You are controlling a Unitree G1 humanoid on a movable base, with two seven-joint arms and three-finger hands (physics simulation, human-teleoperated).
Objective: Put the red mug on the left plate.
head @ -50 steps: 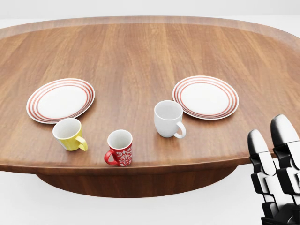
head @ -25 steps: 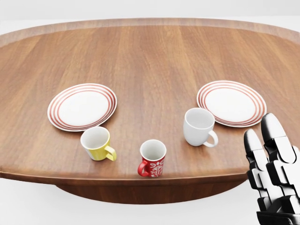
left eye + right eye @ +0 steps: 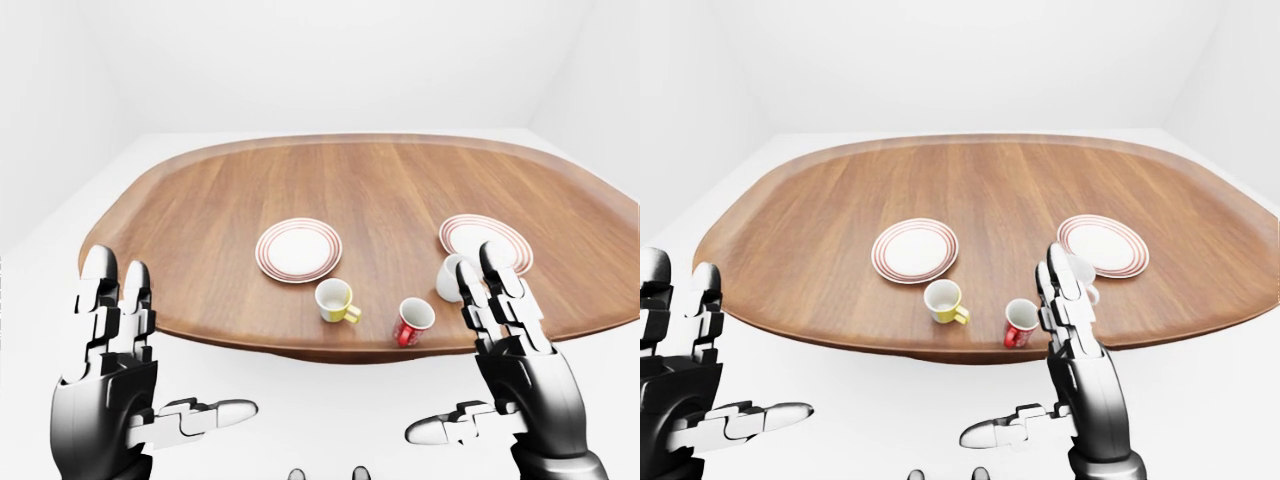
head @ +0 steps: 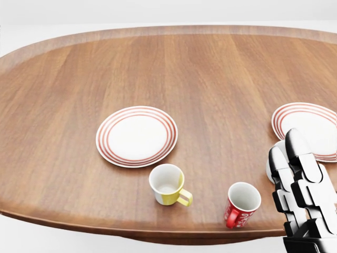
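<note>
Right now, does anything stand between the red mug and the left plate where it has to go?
Yes. The yellow mug stands between the red mug and the left plate, close beside the plate's near rim in the head view.

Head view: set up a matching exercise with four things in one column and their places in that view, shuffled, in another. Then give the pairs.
Things:
1. red mug
2. yellow mug
3. left plate
4. right hand

Places:
A. bottom right corner
B. just below the left plate
C. left of centre on the table
D. at the table's lower edge, right of the yellow mug

Pairs: 1-D, 2-B, 3-C, 4-A
</note>
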